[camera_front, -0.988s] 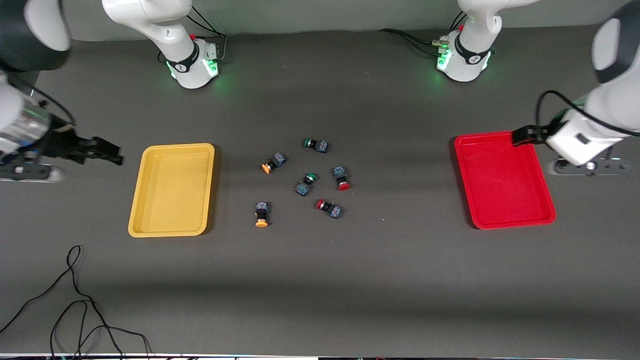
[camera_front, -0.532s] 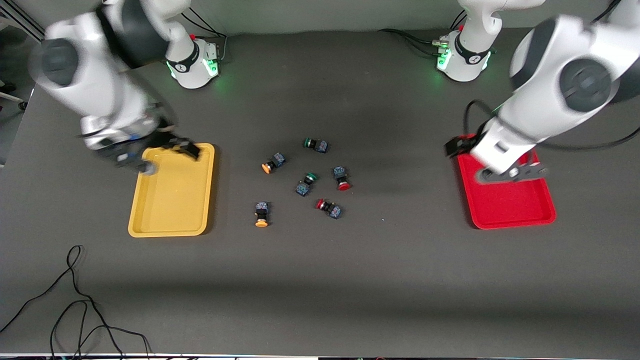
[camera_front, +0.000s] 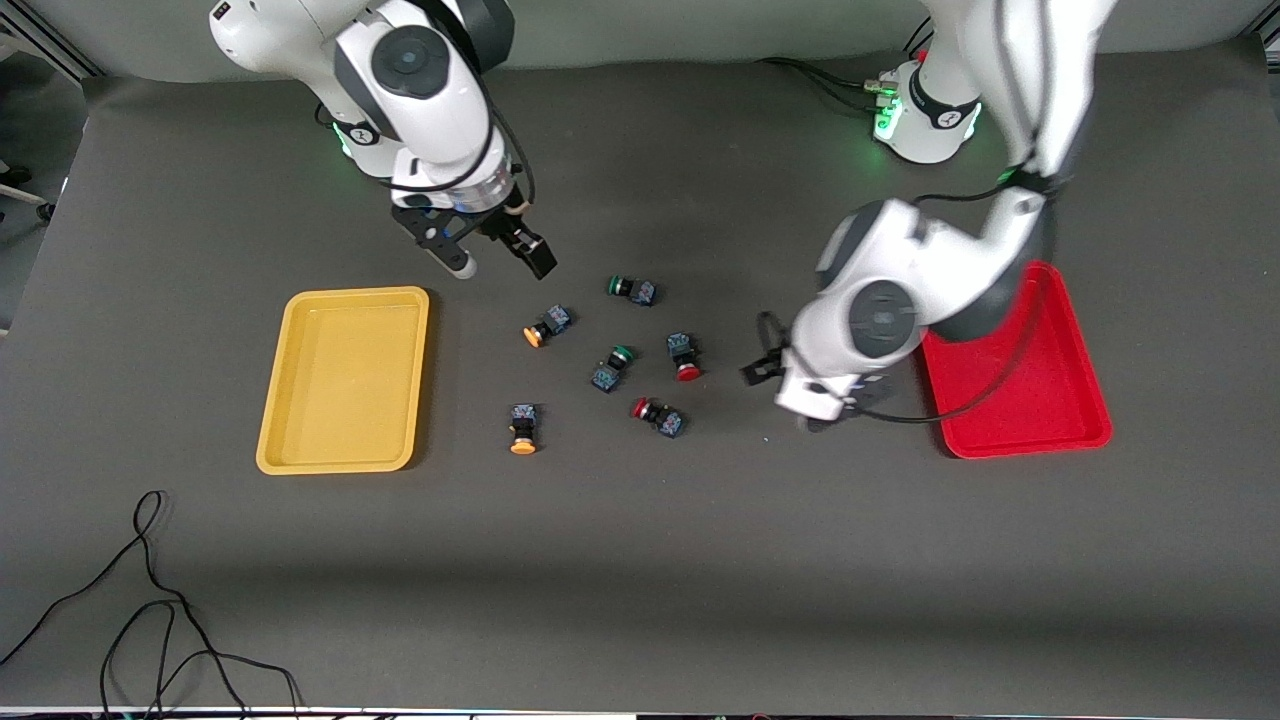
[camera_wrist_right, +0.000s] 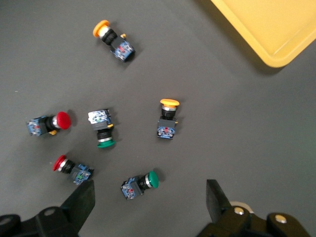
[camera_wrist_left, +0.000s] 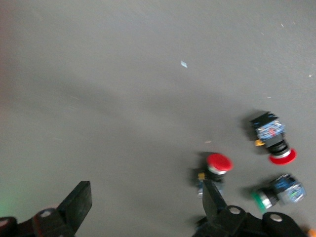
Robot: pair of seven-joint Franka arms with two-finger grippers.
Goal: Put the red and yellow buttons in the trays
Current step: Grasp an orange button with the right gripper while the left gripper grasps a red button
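Both grippers empty, jaws wide for pickup: right gripper upper centre-left of frame, left gripper centre-right; buttons loose mid-frame between yellow tray and red tray.

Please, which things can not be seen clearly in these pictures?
- Left gripper: front view, blurred, hidden under its own arm.
- Red tray: front view, partly covered by the left arm.
- Yellow tray: right wrist view, cut by the picture's edge.
- Button labels: too small everywhere.
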